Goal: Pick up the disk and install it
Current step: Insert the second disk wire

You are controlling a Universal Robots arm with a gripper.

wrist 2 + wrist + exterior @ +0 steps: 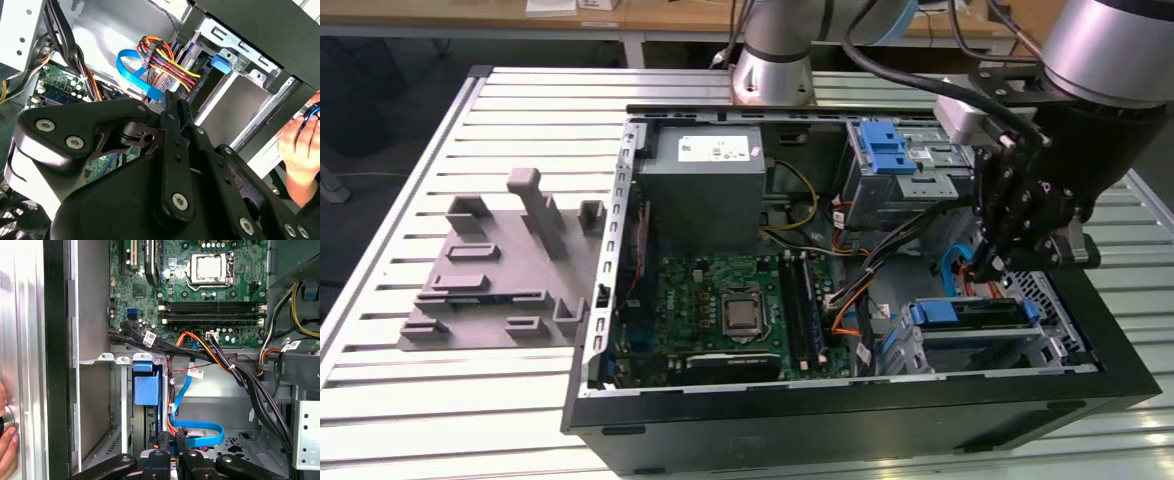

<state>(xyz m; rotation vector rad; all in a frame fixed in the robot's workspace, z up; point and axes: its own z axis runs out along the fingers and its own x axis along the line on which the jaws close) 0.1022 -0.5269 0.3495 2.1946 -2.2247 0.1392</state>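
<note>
The disk [970,313] sits in the drive bay at the case's front corner, on the exterior view's right, with its blue carrier end showing. That blue end [146,388] stands in the bay slot in the first wrist view and also shows as a blue tab [225,62] in the second wrist view. My gripper [985,268] hangs inside the open computer case [854,410], just above the bay and beside a blue flat cable [200,432]. Its fingers [181,442] are shut together with what looks like a thin cable between them.
A grey power supply box [707,185] and the green motherboard [720,310] fill the case's middle. An upper drive cage with a blue latch [887,150] stands behind my gripper. Cable bundles [235,370] cross nearby. A person's hand [300,145] rests outside the case wall. A grey fixture [494,270] lies on the table.
</note>
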